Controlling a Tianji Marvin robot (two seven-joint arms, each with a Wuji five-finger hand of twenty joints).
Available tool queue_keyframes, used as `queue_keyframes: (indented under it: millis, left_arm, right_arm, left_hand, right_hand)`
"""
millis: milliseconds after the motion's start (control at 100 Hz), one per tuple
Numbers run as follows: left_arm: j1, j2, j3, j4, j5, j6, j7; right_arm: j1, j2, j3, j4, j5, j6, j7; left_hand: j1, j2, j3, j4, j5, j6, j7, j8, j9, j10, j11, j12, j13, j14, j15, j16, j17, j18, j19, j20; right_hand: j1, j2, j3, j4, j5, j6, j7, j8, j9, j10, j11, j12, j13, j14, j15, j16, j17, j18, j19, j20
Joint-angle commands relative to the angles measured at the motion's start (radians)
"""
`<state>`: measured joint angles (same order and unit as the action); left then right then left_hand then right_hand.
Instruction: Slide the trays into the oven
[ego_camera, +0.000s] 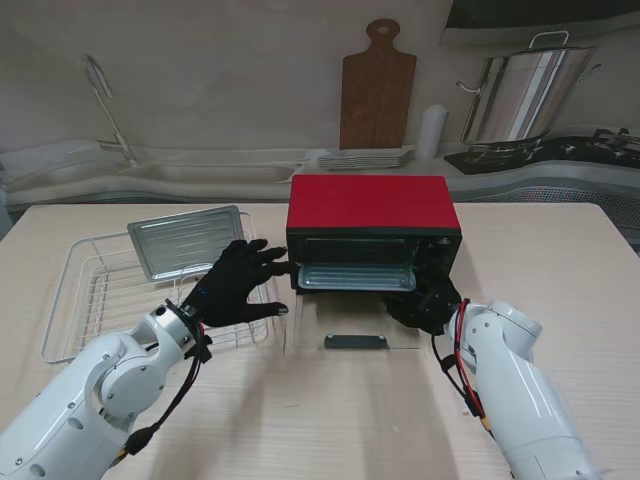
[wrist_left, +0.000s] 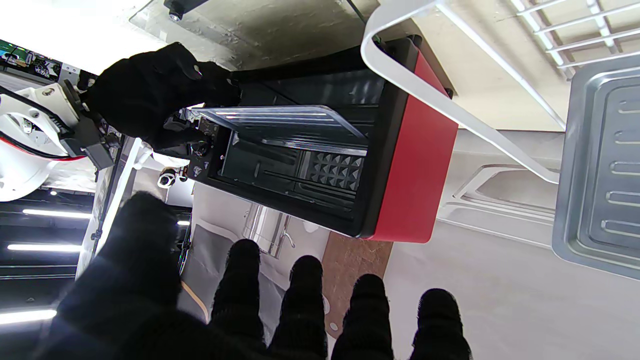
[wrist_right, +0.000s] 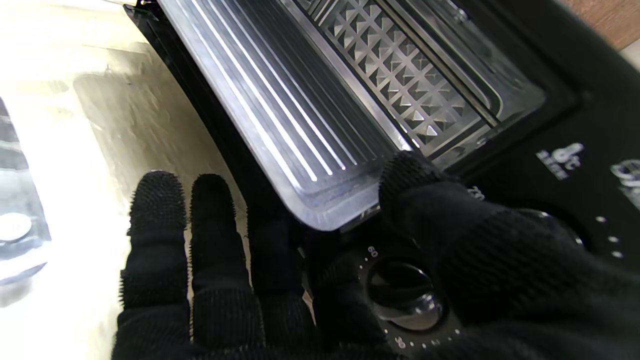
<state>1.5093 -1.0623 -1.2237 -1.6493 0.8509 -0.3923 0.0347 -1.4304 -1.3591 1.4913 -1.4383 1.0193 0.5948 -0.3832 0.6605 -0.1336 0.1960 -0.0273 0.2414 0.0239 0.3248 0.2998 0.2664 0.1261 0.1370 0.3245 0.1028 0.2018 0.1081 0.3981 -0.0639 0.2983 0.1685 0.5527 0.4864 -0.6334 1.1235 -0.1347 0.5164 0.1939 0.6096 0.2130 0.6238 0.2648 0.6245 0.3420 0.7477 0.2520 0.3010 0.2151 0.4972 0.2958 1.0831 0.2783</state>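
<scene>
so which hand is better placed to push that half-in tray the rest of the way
Right. The right hand is already at the corner of the tray sticking out of the oven, thumb on its rim. The left hand hangs open near the oven's left edge, holding nothing.

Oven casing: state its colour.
Red oven casing with a black front, clearest in the stand view.

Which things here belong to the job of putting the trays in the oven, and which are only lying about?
Part of the job:
- red oven, door open
- tray in the oven
- second tray on the wire rack
- left hand, right hand

Only lying about:
- cutting board
- steel pot
- stacked plates
- wire rack
</scene>
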Motion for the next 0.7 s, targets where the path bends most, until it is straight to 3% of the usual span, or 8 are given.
queue_keyframes:
  millis: [0, 300, 690]
  left_arm:
    - [0.002, -0.006, 0.002, -0.003, -0.006, -0.001, -0.021]
    - [-0.004, -0.005, 0.010, 0.005, -0.019, 0.000, -0.032]
    - [0.001, -0.006, 0.012, 0.009, -0.008, -0.016, -0.017]
  right_arm:
    - [-0.031, 0.004, 0.007, -0.016, -0.001, 0.004, 0.020]
    - [-0.108, 0.020, 0.045, -0.099, 0.014, 0.029, 0.038]
    - [-0.224, 0.047, 0.083, -0.222, 0.023, 0.074, 0.119]
  left_hand:
    - [-0.010, 0.036, -0.029, 0.031, -0.029, 0.010, -0.006, -0.005, -0.036, -0.016, -0.004, -0.010, -0.027, -0.027, -0.018, -0.014, -0.019, -0.022, -0.050, -0.009]
    - [-0.011, 0.038, -0.030, 0.031, -0.032, 0.010, -0.007, -0.004, -0.037, -0.017, -0.004, -0.010, -0.029, -0.025, -0.019, -0.014, -0.020, -0.023, -0.050, -0.009]
    - [-0.010, 0.038, -0.030, 0.031, -0.030, 0.011, -0.007, -0.004, -0.036, -0.016, -0.004, -0.010, -0.028, -0.027, -0.019, -0.014, -0.020, -0.023, -0.050, -0.009]
  right_hand:
    - [-0.032, -0.007, -0.014, 0.038, 0.003, 0.011, -0.005, -0.015, 0.005, 0.020, 0.009, -0.007, -0.002, 0.005, 0.018, 0.012, -0.002, -0.002, 0.013, -0.009]
    - [-0.033, -0.007, -0.008, 0.039, 0.008, 0.024, -0.016, -0.021, -0.002, 0.031, 0.006, -0.008, -0.011, 0.017, 0.017, 0.012, -0.005, -0.002, 0.008, -0.013]
    - [-0.043, -0.003, 0.000, 0.040, 0.042, 0.042, -0.018, -0.023, 0.024, 0.049, 0.012, -0.007, -0.002, 0.036, 0.049, 0.027, 0.005, 0.008, 0.018, -0.011]
